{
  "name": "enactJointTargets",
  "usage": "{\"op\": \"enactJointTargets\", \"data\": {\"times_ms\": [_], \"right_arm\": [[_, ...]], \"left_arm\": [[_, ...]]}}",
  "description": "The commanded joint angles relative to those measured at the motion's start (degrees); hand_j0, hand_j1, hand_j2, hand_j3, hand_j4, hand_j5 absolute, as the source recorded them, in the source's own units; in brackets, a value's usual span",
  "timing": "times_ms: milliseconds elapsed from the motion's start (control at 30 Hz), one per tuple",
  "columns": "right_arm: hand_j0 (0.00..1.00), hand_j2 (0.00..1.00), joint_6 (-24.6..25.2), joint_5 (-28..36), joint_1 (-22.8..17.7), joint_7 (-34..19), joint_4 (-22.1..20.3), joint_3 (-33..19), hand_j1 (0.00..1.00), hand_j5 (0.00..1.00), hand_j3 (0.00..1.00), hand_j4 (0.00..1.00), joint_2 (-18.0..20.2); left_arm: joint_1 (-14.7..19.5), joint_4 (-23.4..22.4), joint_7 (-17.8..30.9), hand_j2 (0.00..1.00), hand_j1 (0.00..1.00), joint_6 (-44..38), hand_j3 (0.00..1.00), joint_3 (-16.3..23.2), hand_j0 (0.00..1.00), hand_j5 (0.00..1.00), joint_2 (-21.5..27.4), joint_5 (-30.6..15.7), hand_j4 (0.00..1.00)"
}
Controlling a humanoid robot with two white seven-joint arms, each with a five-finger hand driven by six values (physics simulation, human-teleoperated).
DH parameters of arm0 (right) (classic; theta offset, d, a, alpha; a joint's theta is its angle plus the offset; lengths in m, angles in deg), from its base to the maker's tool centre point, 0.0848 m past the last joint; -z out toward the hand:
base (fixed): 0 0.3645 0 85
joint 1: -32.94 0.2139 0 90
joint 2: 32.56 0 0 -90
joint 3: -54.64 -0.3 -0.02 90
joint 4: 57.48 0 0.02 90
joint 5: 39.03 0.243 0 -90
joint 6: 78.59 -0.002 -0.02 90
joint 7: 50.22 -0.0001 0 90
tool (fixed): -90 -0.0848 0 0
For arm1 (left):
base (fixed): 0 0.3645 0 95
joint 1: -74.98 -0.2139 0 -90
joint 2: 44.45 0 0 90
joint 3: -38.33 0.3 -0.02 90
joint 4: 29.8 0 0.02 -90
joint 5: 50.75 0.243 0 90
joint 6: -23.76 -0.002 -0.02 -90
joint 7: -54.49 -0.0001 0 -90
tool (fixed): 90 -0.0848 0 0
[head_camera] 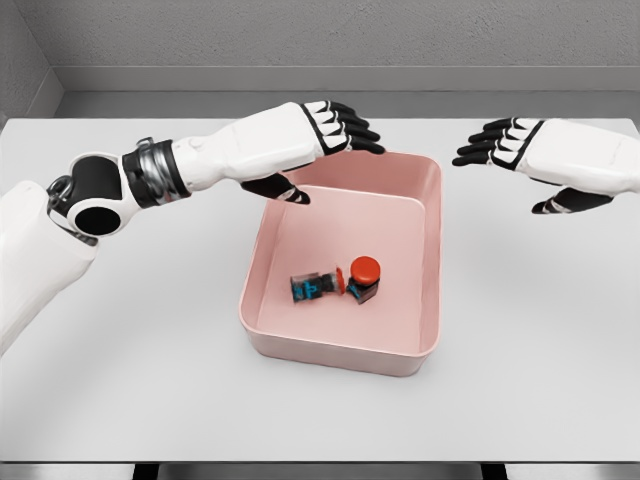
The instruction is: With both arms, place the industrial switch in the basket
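The industrial switches are two small separate devices: a dark body with a round red button on top, and beside it another dark body with blue-green details and a red button, lying on its side. The two switches touch each other or are very close. The switches lie on the floor of the pink rectangular plastic basket (420, 345), a little toward the near wall of the basket and close to its middle. Nothing else is in the basket.

The basket stands on the light grey worktop (150, 380), with rounded corners and low walls.

The left robot hand (330, 135), white with black fingers, hovers above the far left corner of the basket. Its fingers are stretched and spread, and it holds nothing. The right robot hand (510, 150) hovers outside the basket, just beyond its far right corner, also with stretched, relaxed fingers and nothing in it. Neither robot hand touches the basket or the switches.
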Motion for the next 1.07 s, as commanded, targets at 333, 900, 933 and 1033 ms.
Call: {"op": "enactJointTargets", "data": {"times_ms": [333,900,933,1033], "right_arm": [[1.0,1.0,0.1,0.4,-0.3,0.1,-0.1,0.0,1.0,1.0,1.0,1.0,0.1],[1.0,1.0,0.1,0.4,-0.7,0.1,-0.1,0.1,1.0,1.0,1.0,1.0,0.1],[1.0,1.0,0.1,0.4,-0.7,0.1,0.0,0.1,1.0,1.0,1.0,1.0,0.1],[1.0,1.0,0.1,0.4,-0.8,0.1,-0.1,0.1,1.0,1.0,1.0,1.0,0.1]], "left_arm": [[-0.9,0.1,0.0,1.0,1.0,-0.1,1.0,-3.5,1.0,1.0,7.3,-4.6,1.0],[-11.3,-6.2,0.0,1.0,1.0,-0.1,1.0,-14.0,1.0,1.0,21.1,-8.4,1.0],[-11.3,-6.2,-0.1,1.0,1.0,-0.1,1.0,-14.1,1.0,1.0,21.6,-8.5,1.0],[-11.3,-6.3,-0.4,1.0,1.0,-0.1,1.0,-14.2,1.0,1.0,22.6,-8.6,1.0]]}}
